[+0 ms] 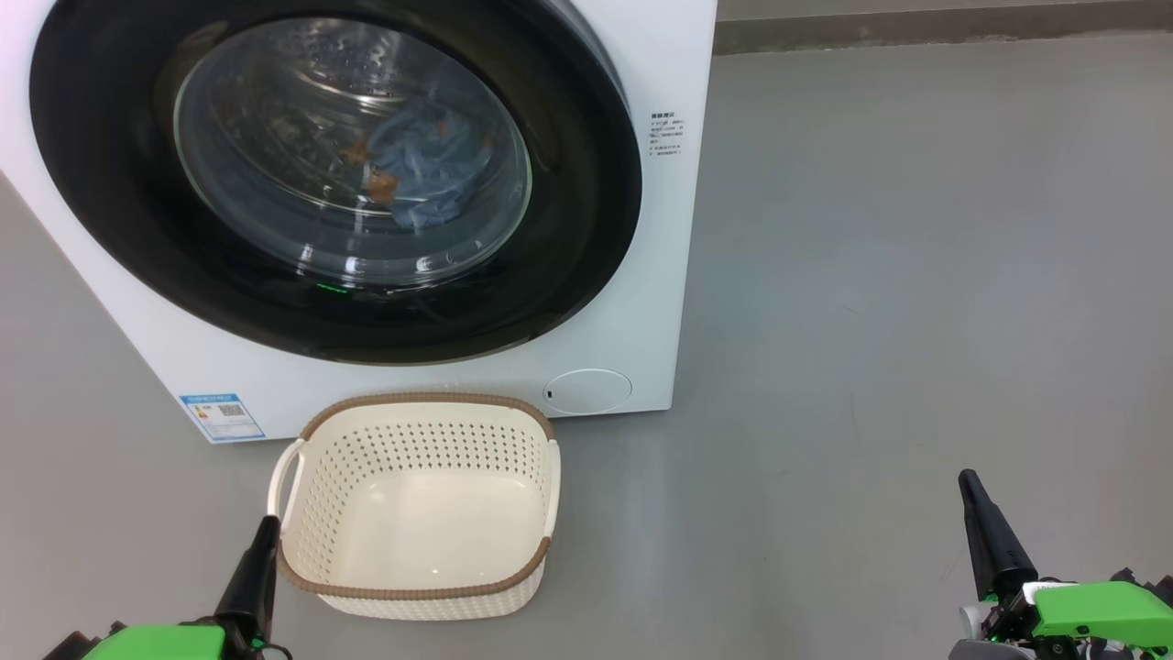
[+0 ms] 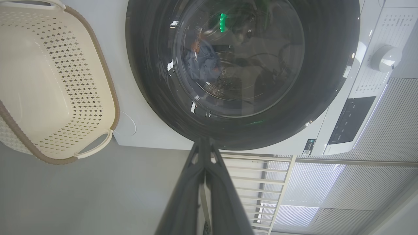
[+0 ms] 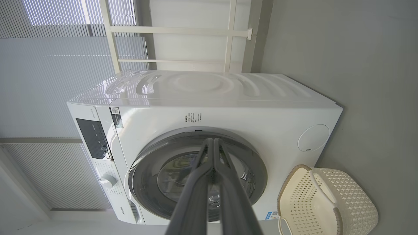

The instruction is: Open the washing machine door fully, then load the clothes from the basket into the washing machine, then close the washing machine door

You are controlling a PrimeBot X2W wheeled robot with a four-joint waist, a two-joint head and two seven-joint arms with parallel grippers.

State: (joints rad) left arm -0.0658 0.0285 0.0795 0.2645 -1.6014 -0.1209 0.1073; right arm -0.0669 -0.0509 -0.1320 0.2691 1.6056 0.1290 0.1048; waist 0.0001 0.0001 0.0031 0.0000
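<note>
Blue clothes (image 1: 417, 170) sit behind the shut washing machine door (image 1: 568, 211), basket (image 1: 412, 594) empty; job looks done. My left claw (image 1: 268, 524) and right claw (image 1: 968, 478) are closed, empty.

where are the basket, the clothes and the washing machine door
basket (image 1: 412, 449): head view, perforated far wall
clothes (image 1: 431, 165): head view, blue fabric seen through the door
washing machine door (image 1: 586, 183): head view, black frame, right side

We see a grey floor (image 1: 916, 275) spreading from one to six o'clock in the head view, with a darker skirting (image 1: 916, 27) along its far edge at one o'clock. In the right wrist view, pale blinds (image 3: 49, 81) hang at ten o'clock, and a white frame (image 3: 230, 32) stands at twelve.
</note>
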